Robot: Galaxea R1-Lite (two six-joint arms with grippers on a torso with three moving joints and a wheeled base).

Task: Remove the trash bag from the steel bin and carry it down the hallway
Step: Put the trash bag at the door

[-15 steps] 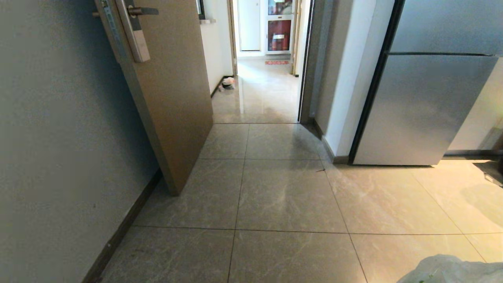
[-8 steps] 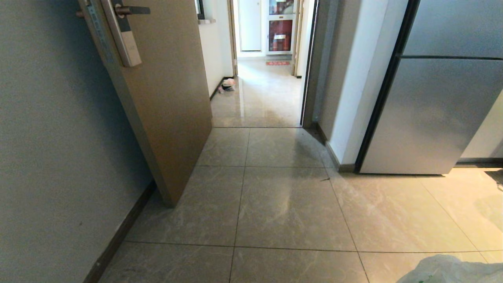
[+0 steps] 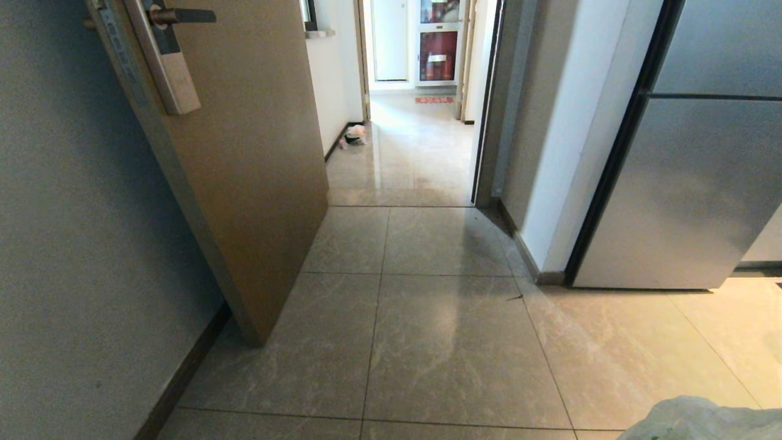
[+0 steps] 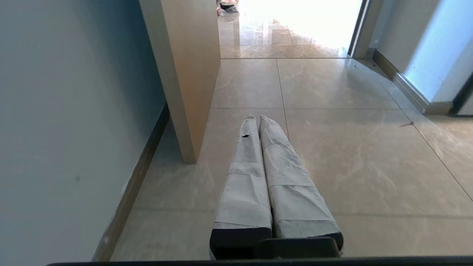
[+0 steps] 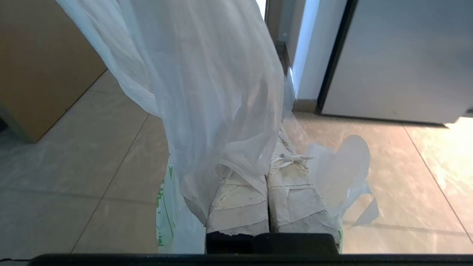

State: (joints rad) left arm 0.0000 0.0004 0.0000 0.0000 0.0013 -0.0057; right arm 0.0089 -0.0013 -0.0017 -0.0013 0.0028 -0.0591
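Step in hand: the carry. The bag [image 5: 207, 85] is out of the bin, and no bin shows in any view. The right gripper [image 5: 266, 177] has its taped fingers pressed together on a fold of the bag's thin plastic; the film drapes over and around the fingers, with green print showing at the near edge. In the head view only a corner of the bag [image 3: 702, 421] appears, at the near right.

The left gripper [image 4: 258, 120] points forward over the floor tiles [image 3: 452, 348], fingers pressed together and holding nothing.

The robot faces the doorway. An open door [image 3: 256, 159] stands at the left, a wall corner [image 3: 568, 140] and a grey appliance [image 3: 690, 189] at the right, and the hallway [image 3: 409, 153] runs far ahead between them.

Next move, as a judgement: drive straight through the opening. This calls for keeping the base centred between the door edge and the wall corner, and for keeping the pinch closed so that the bag does not slip or snag.

Hidden or unclear: neither arm shows in the head view. The bag's contents, its handles and its lower end cannot be seen, so whether it hangs free of the floor cannot be told. A small pale object [image 3: 355, 135] lies by the left wall far down the hallway; it cannot be identified.
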